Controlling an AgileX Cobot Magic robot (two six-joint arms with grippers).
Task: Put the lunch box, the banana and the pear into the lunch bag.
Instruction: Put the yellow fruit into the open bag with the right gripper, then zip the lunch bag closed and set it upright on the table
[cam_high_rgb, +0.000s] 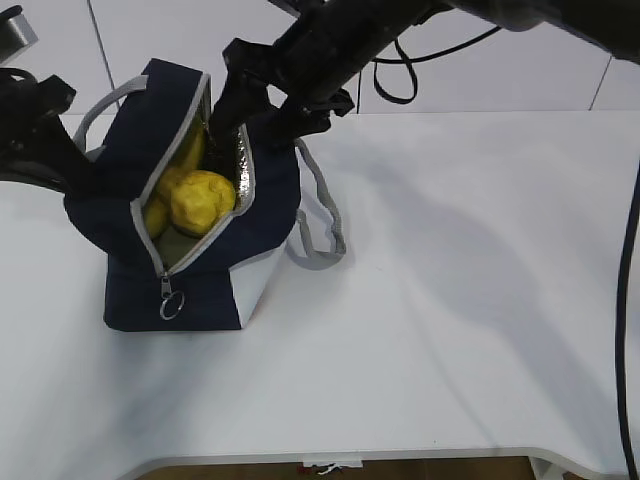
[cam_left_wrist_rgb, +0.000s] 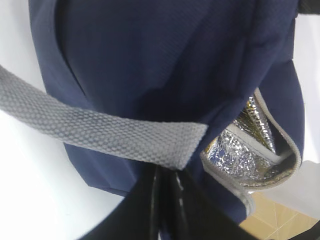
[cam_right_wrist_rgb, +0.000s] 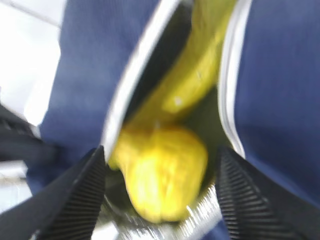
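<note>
Both pear and banana lie inside the lunch bag.

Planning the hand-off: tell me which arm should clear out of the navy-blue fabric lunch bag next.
Right. The right gripper hangs open over the bag's mouth, its fingers either side of the squat yellow pear lying beside the long yellow banana. The left gripper is shut on the bag's grey webbing handle, steadying it.

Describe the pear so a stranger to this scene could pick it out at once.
Start at the navy lunch bag standing on the left of the white table, and look into its open, foil-lined mouth. The pear is the squat, rounded yellow fruit nearest the opening, unlike the long, slim banana behind it.
</note>
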